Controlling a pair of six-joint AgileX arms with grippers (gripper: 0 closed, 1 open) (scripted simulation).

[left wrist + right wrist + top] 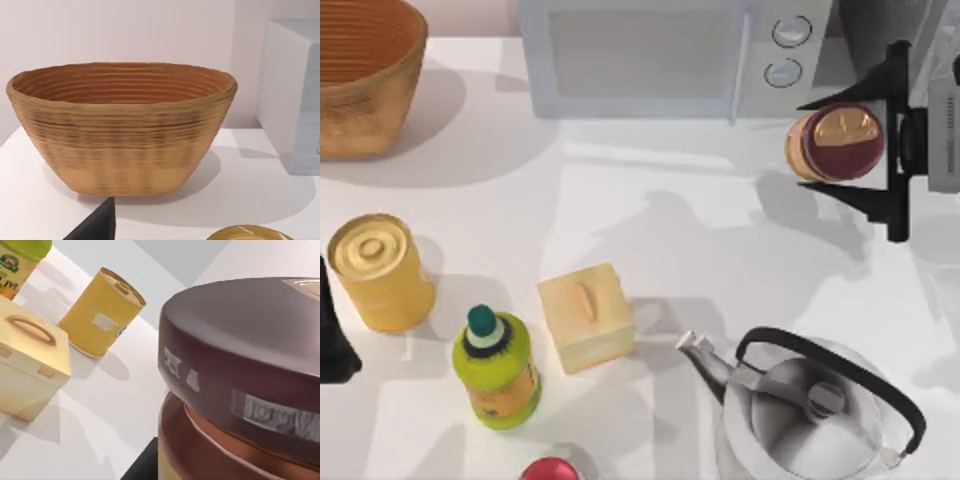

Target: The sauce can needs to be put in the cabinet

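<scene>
Sauce can (pixel 836 143), short maroon-topped orange cylinder: clamped between right gripper (pixel 865 147) fingers, apparently lifted; dark grey cabinet (pixel 880 25) placement outstanding.

1. We are seeing a brightly, evenly lit white worktop (pixel 720 230) from above.
2. Soft grey shadows are falling beside the basket (pixel 365 75), the yellow can (pixel 380 272) and the kettle (pixel 815 405).
3. Pale highlights are glinting on the kettle's metal.
4. In the right wrist view, the sauce can (pixel 245 385) is looming large and slightly soft.
</scene>
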